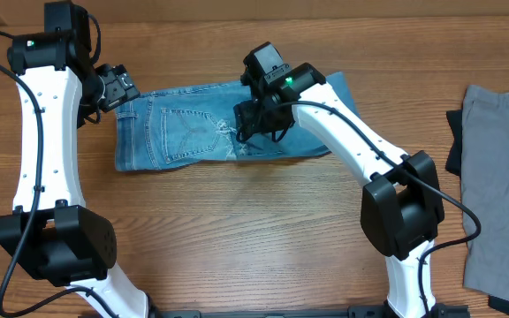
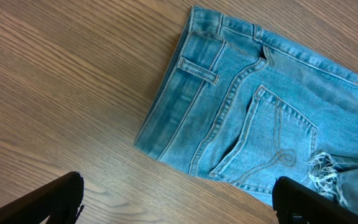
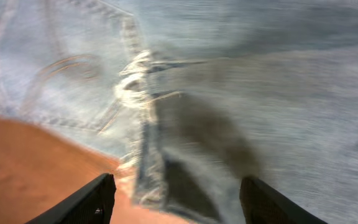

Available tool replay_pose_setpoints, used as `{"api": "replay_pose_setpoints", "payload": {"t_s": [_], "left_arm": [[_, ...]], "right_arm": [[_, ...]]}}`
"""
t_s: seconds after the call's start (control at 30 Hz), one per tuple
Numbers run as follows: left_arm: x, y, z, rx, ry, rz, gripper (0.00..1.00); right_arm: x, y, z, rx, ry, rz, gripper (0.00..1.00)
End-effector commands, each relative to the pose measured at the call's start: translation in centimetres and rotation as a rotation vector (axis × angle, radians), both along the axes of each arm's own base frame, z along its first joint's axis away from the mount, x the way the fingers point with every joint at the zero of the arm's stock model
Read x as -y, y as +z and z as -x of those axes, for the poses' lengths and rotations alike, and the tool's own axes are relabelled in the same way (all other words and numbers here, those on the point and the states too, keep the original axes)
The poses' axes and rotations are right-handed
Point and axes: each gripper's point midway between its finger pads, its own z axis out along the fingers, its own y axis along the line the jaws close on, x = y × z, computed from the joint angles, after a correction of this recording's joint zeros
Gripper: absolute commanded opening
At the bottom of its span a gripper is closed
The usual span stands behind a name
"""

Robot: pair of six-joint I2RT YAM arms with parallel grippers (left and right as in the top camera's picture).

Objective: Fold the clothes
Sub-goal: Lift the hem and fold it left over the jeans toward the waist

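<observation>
Jeans (image 1: 184, 132) lie folded over at 12 o'clock of table (image 1: 237, 230). Denim looks heavyish, soft, drapey, grippy; I'd grab the thick 3 o'clock edge, not frayed hem (image 3: 135, 81). Right gripper (image 1: 253, 124) hovers over hem, fingers apart, empty. Left gripper (image 1: 117, 88) spread wide, empty, at 9 o'clock end.

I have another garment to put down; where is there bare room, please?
Bare wood lies in front of the jeans, between the left arm and right arm; a narrower strip separates the right arm from the grey garment. Both arms crowd the jeans.
</observation>
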Motion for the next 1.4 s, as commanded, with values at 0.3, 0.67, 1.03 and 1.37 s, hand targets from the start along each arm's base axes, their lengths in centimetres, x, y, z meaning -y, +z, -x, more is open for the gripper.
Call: {"api": "replay_pose_setpoints", "payload": {"t_s": [0.3, 0.67, 1.03, 1.37], "left_arm": [[-0.2, -0.1, 0.0, -0.003, 0.001, 0.0, 1.0], [-0.2, -0.1, 0.0, -0.004, 0.001, 0.0, 1.0], [-0.2, -0.1, 0.0, -0.004, 0.001, 0.0, 1.0], [-0.2, -0.1, 0.0, -0.001, 0.001, 0.0, 1.0]], "right_arm": [[1.1, 9.5, -1.8, 0.202, 0.032, -0.099, 0.63], [-0.6, 4.7, -2.3, 0.196, -0.1, 0.018, 0.6], [-2.3, -1.8, -2.8, 0.211, -0.189, 0.173, 0.6], [-1.8, -6.4, -4.2, 0.257, -0.148, 0.288, 0.6]]}}
